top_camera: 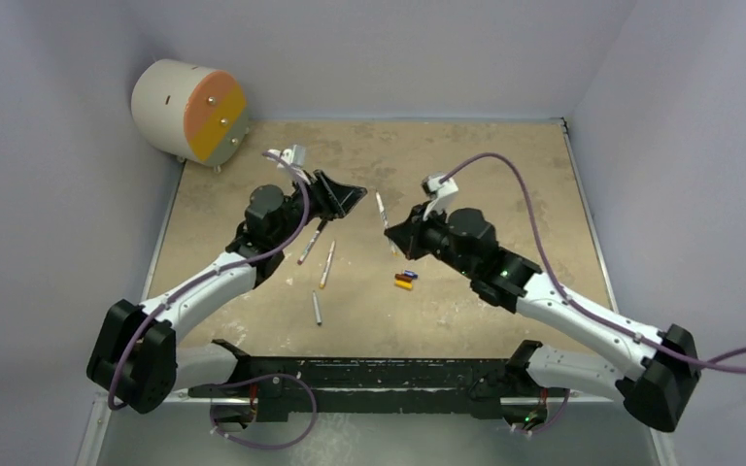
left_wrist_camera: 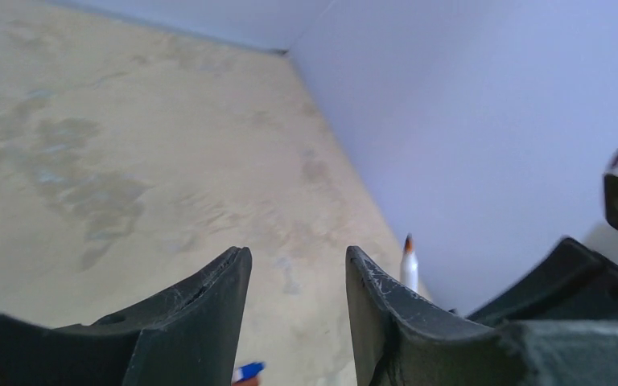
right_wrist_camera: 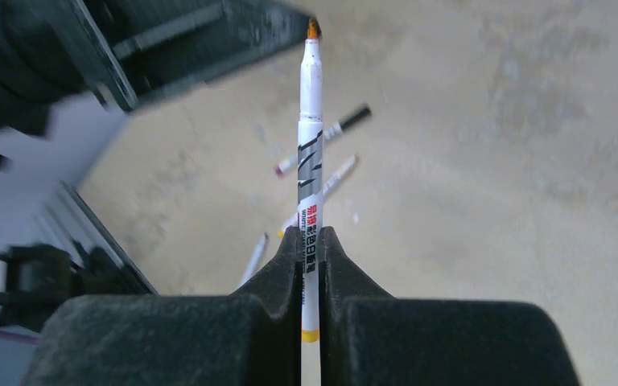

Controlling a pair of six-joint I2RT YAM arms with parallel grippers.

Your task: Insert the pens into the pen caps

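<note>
My right gripper point(top_camera: 389, 231) point(right_wrist_camera: 310, 237) is shut on a white pen point(top_camera: 381, 207) point(right_wrist_camera: 310, 153) with an orange tip, held above the table and pointing at the left gripper. My left gripper point(top_camera: 353, 193) point(left_wrist_camera: 298, 259) is open and empty; the held pen's tip point(left_wrist_camera: 408, 261) shows just past its right finger point(left_wrist_camera: 378, 297). Three more pens lie on the table: one with a black end point(top_camera: 313, 243) point(right_wrist_camera: 326, 137), one beside it point(top_camera: 327, 264) point(right_wrist_camera: 334, 177), and one nearer the front point(top_camera: 317, 307) point(right_wrist_camera: 253, 257). A blue cap point(top_camera: 408, 275) point(left_wrist_camera: 247, 371), with a red-brown one against it, and a yellow cap point(top_camera: 404, 284) lie below the right gripper.
A white drum with an orange face point(top_camera: 192, 110) lies at the back left corner. Pale walls close in the tan table point(top_camera: 505, 165) at the back and both sides. A black rail point(top_camera: 379, 374) runs along the near edge between the arm bases.
</note>
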